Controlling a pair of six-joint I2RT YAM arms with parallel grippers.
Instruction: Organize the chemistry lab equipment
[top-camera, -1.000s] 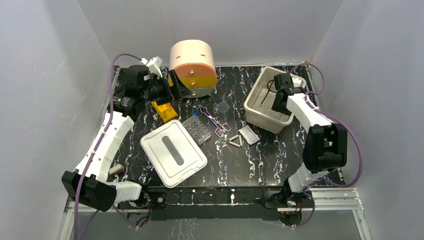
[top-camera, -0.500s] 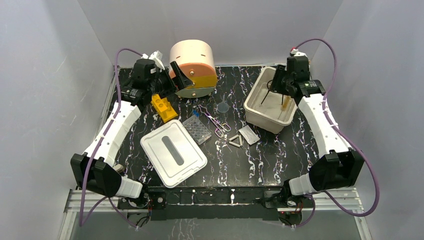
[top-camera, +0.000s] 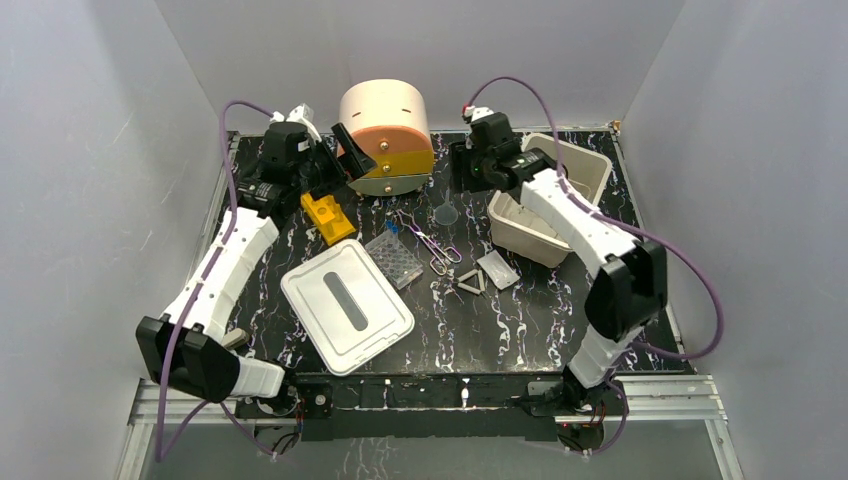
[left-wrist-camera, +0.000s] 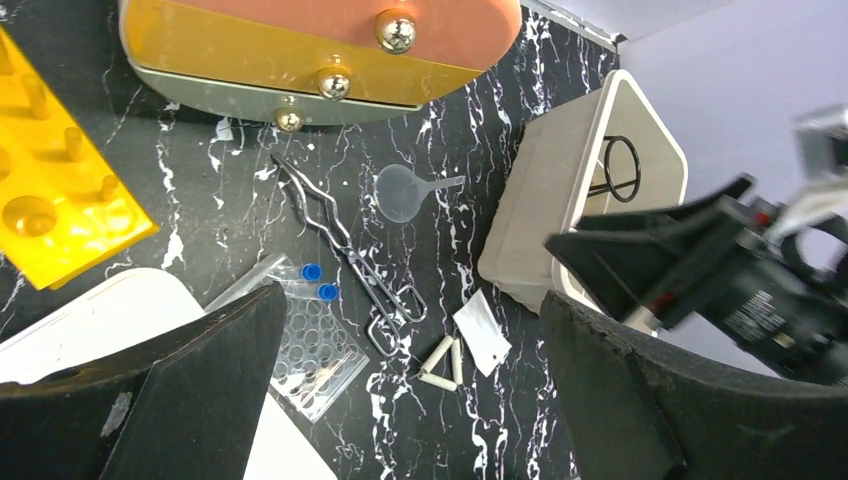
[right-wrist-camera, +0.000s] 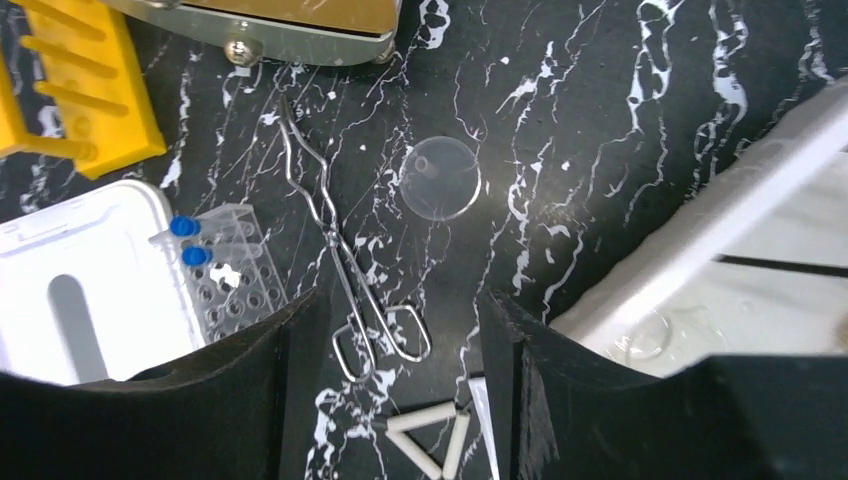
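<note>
Swung left since half a second ago, the right gripper (right-wrist-camera: 400, 305) has left the white bin (top-camera: 516, 237). It now hangs over the table between that bin and the round drawer unit (top-camera: 385, 120), its fingers wide apart and holding nothing. Under it lie the clear funnel (right-wrist-camera: 440, 178) and the scissors (right-wrist-camera: 345, 265), with the white triangle (right-wrist-camera: 432, 440) just beside the scissors' loops.

The left gripper (left-wrist-camera: 410, 300) has hardly shifted. It stays at the drawer unit's front, also spread apart and empty, near the yellow rack (top-camera: 328, 217).

The well plate (top-camera: 393, 258), with two blue-capped tubes at its edge, lies between the scissors and the grey-slotted lid (top-camera: 345, 305). The glass slides (top-camera: 497, 268) lie near the bin's front wall. None of these has moved.

The lower edge of the right wrist view cuts off the triangle, and each wrist view loses its lower corners to its own fingers. Of the black ring stand in the bin only part shows; the rim and the right arm hide the rest. A clear round shape on the bin floor is too faint to name.
</note>
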